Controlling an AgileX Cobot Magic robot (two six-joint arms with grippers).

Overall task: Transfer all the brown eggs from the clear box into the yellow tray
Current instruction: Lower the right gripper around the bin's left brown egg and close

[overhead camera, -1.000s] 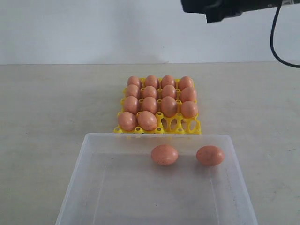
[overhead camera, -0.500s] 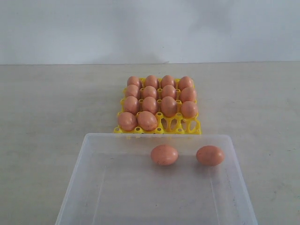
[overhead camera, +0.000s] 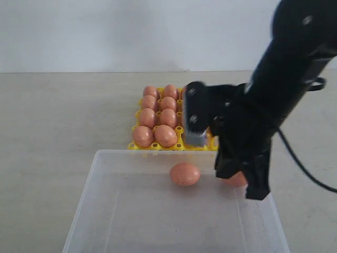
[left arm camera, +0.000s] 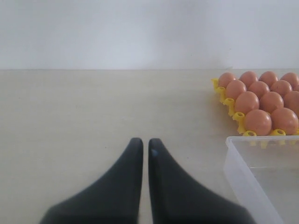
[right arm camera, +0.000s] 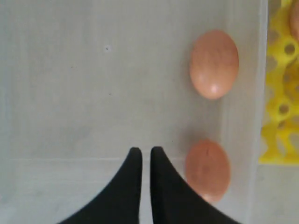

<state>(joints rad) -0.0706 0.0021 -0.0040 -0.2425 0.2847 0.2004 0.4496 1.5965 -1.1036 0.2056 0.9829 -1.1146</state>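
Note:
Two brown eggs lie in the clear box (overhead camera: pixel 105 179) near its far wall: one in the middle (overhead camera: pixel 185 174), one to the right (overhead camera: pixel 238 181) half hidden by my right arm. My right gripper (overhead camera: pixel 258 193) hangs over the box, shut and empty. In the right wrist view its tips (right arm camera: pixel 145 149) sit beside the nearer egg (right arm camera: pixel 207 169), apart from it, with the other egg (right arm camera: pixel 214 64) further on. The yellow tray (overhead camera: pixel 158 146) behind the box holds several eggs (overhead camera: pixel 165 135). My left gripper (left arm camera: pixel 145 140) is shut and empty over bare table, left of the tray (left arm camera: pixel 239 116).
The beige table (overhead camera: pixel 58 116) runs to a white wall behind. My right arm (overhead camera: pixel 295 58) covers the tray's right columns. The box's far left corner (left arm camera: pixel 238 158) shows in the left wrist view, beside the tray's eggs (left arm camera: pixel 258 121).
The right arm, out of view half a second ago, has come down over the right side of the box, hiding part of the tray and the right egg. The eggs have not moved.

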